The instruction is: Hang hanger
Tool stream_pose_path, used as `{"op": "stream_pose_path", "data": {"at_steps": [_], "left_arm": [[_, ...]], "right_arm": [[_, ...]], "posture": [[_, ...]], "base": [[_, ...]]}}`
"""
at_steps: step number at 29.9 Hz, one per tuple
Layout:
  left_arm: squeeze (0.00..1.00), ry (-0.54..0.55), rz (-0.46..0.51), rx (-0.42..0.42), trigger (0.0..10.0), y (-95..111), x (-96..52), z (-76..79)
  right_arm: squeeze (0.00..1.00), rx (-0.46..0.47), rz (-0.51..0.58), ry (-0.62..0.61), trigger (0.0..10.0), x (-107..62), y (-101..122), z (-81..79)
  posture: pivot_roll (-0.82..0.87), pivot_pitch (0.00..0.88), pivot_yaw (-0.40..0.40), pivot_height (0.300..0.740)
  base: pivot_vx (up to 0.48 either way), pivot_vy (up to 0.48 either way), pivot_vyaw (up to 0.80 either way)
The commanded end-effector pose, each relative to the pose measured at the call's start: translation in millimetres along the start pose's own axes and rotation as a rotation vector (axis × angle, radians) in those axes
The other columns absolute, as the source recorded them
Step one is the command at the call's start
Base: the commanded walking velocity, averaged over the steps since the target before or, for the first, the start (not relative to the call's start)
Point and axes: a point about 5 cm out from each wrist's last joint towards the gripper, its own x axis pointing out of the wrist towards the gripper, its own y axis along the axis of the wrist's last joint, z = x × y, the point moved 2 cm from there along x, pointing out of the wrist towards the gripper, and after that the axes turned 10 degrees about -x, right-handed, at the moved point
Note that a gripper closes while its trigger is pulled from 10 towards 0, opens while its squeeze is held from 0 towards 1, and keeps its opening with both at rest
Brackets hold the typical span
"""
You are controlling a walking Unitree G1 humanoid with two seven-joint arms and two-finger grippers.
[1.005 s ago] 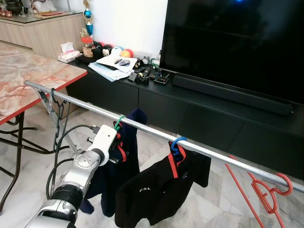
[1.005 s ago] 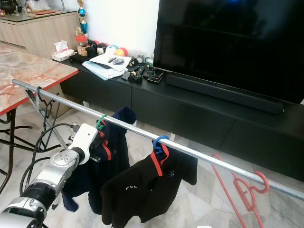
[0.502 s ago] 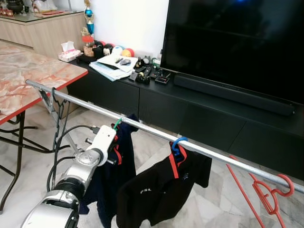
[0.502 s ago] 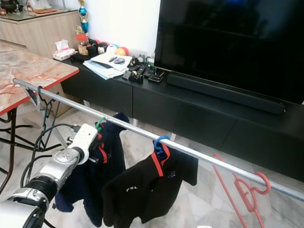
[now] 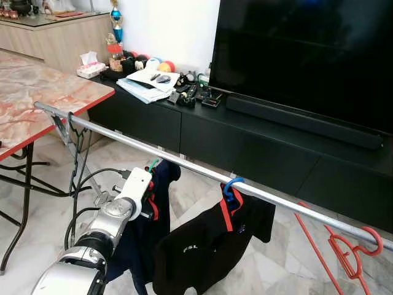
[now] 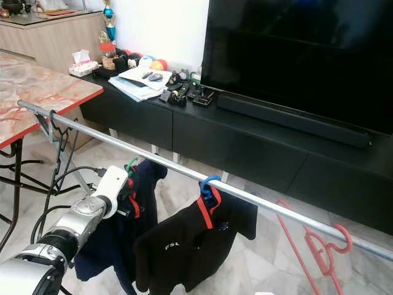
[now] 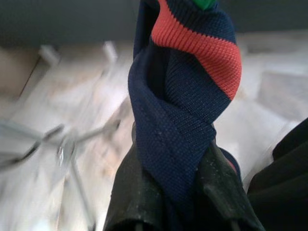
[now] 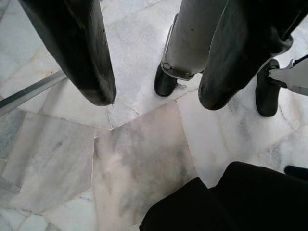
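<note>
A steel rail (image 5: 196, 170) runs across in front of me. A green hanger (image 5: 152, 165) is off it, its hook just below the rail, and carries a navy shirt (image 5: 161, 228) with a red collar. My left gripper (image 5: 150, 205) sits just below the rail, shut on that shirt's collar (image 7: 178, 106); the left wrist view has both black fingers (image 7: 129, 188) pinching the fabric, with the green hanger (image 7: 204, 3) above them. Further right hangs a black shirt (image 5: 209, 246) on a blue hanger (image 5: 231, 184). My right gripper (image 8: 156, 98) hangs open over the marble floor.
An empty red hanger (image 5: 349, 252) hangs at the rail's right end. A marble-topped table (image 5: 43, 98) stands at the left. Behind the rail are a low black TV cabinet (image 5: 270, 153) with clutter and a large TV (image 5: 307, 55). The rack's legs (image 5: 77, 160) and cables are by my left arm.
The camera has drifted slightly. My left gripper stays shut on the navy shirt's collar and has sunk a little below the rail with it.
</note>
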Motion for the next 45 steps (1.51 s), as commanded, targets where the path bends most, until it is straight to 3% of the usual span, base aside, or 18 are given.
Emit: {"op": "stream_pose_path", "data": {"at_steps": [1, 6, 13, 22, 33, 41, 45], "left_arm": [[0.00, -0.090, 0.088, 0.093, 10.0, 20.9, -0.3, 8.0], [0.00, -0.131, 0.065, 0.161, 10.0, 21.5, -1.7, 6.4], [0.00, 0.033, 0.033, 0.093, 10.0, 34.8, 3.7, -13.3], [0.00, 0.089, -0.005, 0.019, 10.0, 43.7, 8.0, -15.9], [0.00, 0.104, -0.093, -0.013, 10.0, 33.4, 8.7, -15.7], [0.00, 0.078, -0.189, -0.024, 10.0, 4.8, 6.7, -7.8], [0.00, 0.070, -0.199, -0.033, 10.0, 0.0, 6.3, -5.8]], "right_arm": [[0.00, 0.005, -0.002, -0.012, 10.0, -0.4, -0.8, 2.6], [0.00, 0.008, -0.003, -0.012, 10.0, -0.5, -1.3, 2.6], [0.00, 0.011, -0.004, -0.012, 10.0, -0.8, -2.6, 3.5], [0.00, 0.013, -0.019, -0.025, 10.0, -2.1, -8.2, 7.2], [0.00, 0.019, -0.044, -0.040, 10.0, -4.9, -19.3, 13.5], [0.00, 0.012, -0.051, -0.044, 10.0, -6.6, -24.2, 17.1], [0.00, 0.009, -0.051, -0.042, 10.0, -6.9, -25.3, 17.3]], "posture": [[0.08, 0.000, -0.057, 0.740], [0.08, 0.000, -0.055, 0.740], [0.07, 0.000, -0.056, 0.740], [0.04, 0.000, -0.060, 0.740], [0.00, 0.007, -0.071, 0.740], [0.00, 0.026, -0.081, 0.740], [0.00, 0.033, -0.082, 0.740]], "base": [[0.000, 0.000, 0.00], [0.000, 0.000, 0.00], [0.000, 0.000, 0.00], [0.000, 0.000, 0.00], [0.000, 0.000, 0.00], [0.000, 0.000, 0.00], [0.000, 0.000, 0.00]]}}
